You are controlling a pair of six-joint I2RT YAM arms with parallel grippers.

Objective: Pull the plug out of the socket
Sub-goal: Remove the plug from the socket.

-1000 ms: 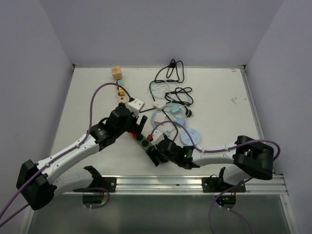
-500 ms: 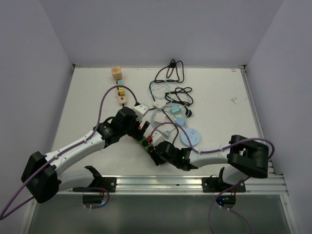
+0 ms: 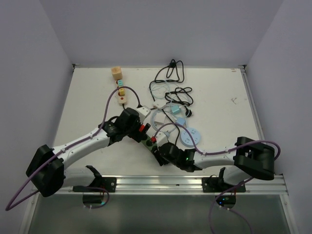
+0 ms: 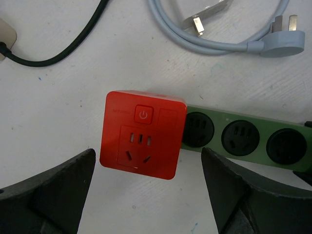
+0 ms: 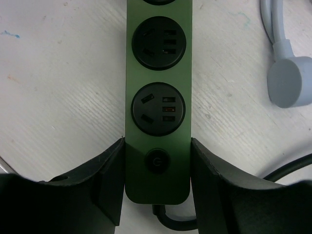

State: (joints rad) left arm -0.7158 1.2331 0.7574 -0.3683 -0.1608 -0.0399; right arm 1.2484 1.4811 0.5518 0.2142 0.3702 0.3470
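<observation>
Here, left tool (image 4: 147,157) spread, flanking red plug (image 4: 142,134); right tool (image 5: 157,146) pinching green strip (image 5: 157,78); prongs hidden.

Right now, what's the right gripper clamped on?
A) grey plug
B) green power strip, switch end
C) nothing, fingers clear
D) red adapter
B: in the right wrist view the right gripper has both fingers pressed against the sides of the green power strip, at the end with the power button.

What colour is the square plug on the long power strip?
The plug is bright red; the power strip is green. Left wrist view shows it best.
</observation>
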